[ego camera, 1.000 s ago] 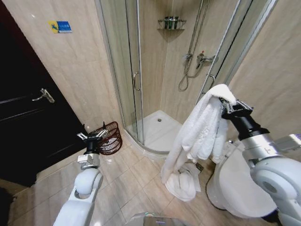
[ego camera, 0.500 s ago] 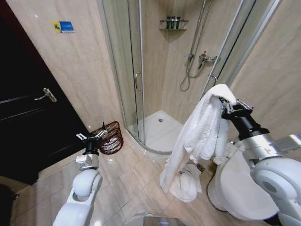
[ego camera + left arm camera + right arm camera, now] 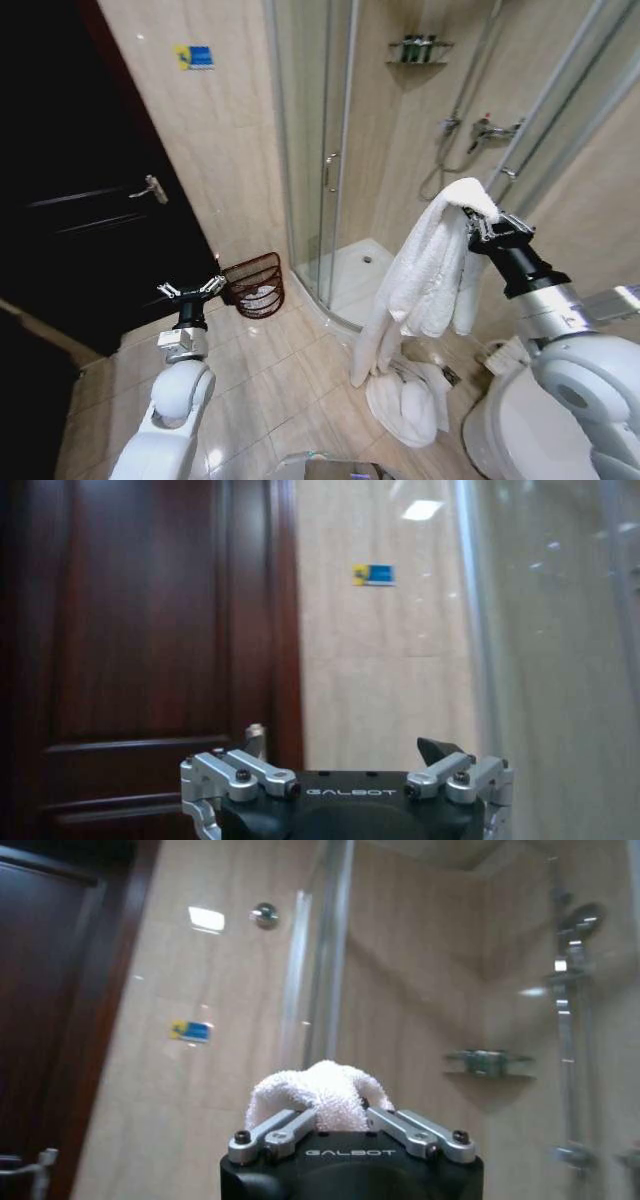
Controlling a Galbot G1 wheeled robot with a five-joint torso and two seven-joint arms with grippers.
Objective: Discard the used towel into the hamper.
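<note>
Towel lifted, not yet in the hamper.

Head view: the right gripper (image 3: 478, 226) clenched the long white terry towel (image 3: 425, 275) at right, its tail above the tiled floor; the round reddish-brown openwork hamper (image 3: 255, 284) stood far left by the shower. The left gripper (image 3: 190, 291) hung spread and empty.
Left wrist view: fingers (image 3: 437, 747) apart.
Right wrist view: towel (image 3: 315, 1095) pinched; carrying and dropping remained.

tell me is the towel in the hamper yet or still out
Still out. The towel hangs from the right gripper, fingers shut on its top, its bottom end above the floor, well apart from the hamper by the wall.
</note>
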